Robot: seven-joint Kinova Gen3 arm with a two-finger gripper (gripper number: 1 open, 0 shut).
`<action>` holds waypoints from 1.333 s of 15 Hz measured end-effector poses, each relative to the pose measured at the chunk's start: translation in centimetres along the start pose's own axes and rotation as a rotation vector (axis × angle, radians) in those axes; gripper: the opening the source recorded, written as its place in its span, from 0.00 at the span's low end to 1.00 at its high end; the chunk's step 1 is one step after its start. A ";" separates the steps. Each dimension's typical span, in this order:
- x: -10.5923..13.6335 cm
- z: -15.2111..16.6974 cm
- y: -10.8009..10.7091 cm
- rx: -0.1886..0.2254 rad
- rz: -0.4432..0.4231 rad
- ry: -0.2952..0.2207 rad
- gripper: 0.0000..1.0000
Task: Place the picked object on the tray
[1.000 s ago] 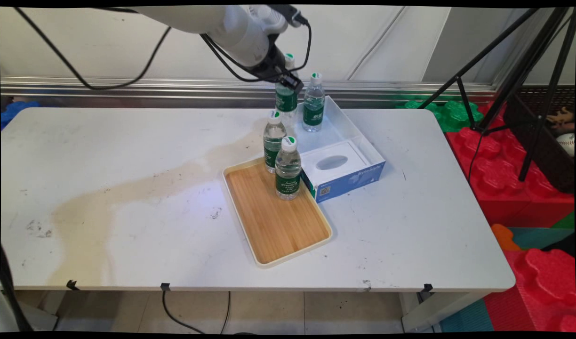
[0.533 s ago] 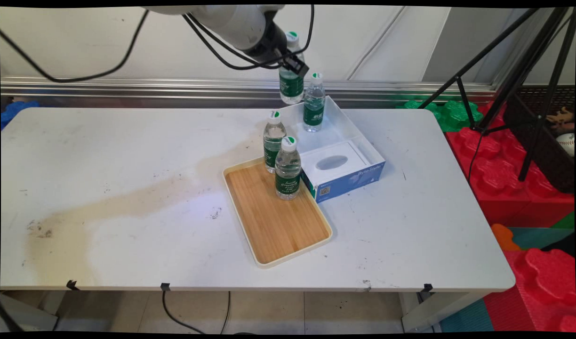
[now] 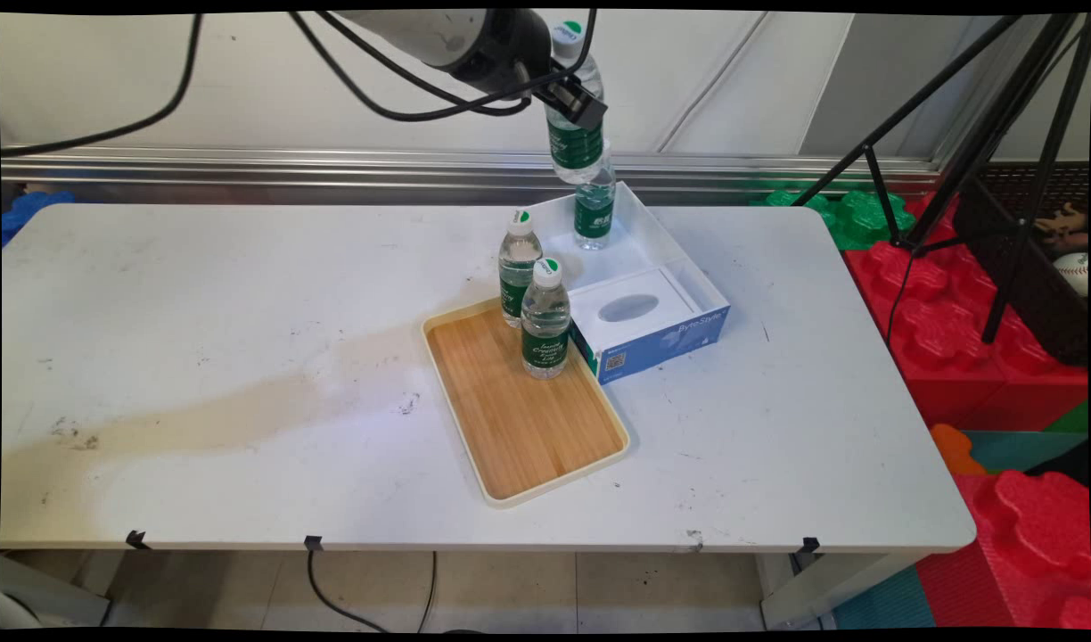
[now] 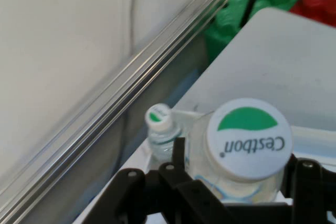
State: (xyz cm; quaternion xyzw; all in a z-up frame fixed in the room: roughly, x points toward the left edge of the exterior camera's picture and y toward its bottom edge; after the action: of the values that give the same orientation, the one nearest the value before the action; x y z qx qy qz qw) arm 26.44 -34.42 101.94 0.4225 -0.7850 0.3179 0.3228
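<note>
- Black tool [image 3: 574,96] clamped on a green-labelled water bottle [image 3: 574,134], lifted above the white box [image 3: 679,267].
- 1 bottle [image 3: 594,209] stands inside the box.
- 2 bottles [image 3: 545,319] stand on the wooden tray [image 3: 528,428].

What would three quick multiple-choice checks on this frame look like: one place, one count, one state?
1. Where is the held bottle?
A. in the air above the white box
B. lying on the table
C. on the wooden tray

2. How many bottles stand on the wooden tray?
A. none
B. two
C. four

3. How is the gripper?
A. open above the tray
B. shut on nothing
C. shut on the held bottle

Key: 1 A, the bottle hangs clear of the box, above the bottle in the box. 2 B, the front tray bottle and the rear tray bottle stand there. 3 C, the fingers clamp its body just above the label.
</note>
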 end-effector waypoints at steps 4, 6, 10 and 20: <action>0.0 -3.0 2.1 -0.060 0.024 0.025 0.00; -0.6 -4.6 2.2 -0.071 0.015 0.025 0.00; -1.2 -6.9 4.7 -0.137 0.027 0.022 0.00; -6.1 -8.9 9.1 -0.214 0.008 -0.079 0.00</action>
State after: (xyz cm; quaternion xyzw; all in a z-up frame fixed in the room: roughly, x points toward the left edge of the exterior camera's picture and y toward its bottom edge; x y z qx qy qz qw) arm 23.27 -20.72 100.44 0.3948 -0.8281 0.2168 0.3337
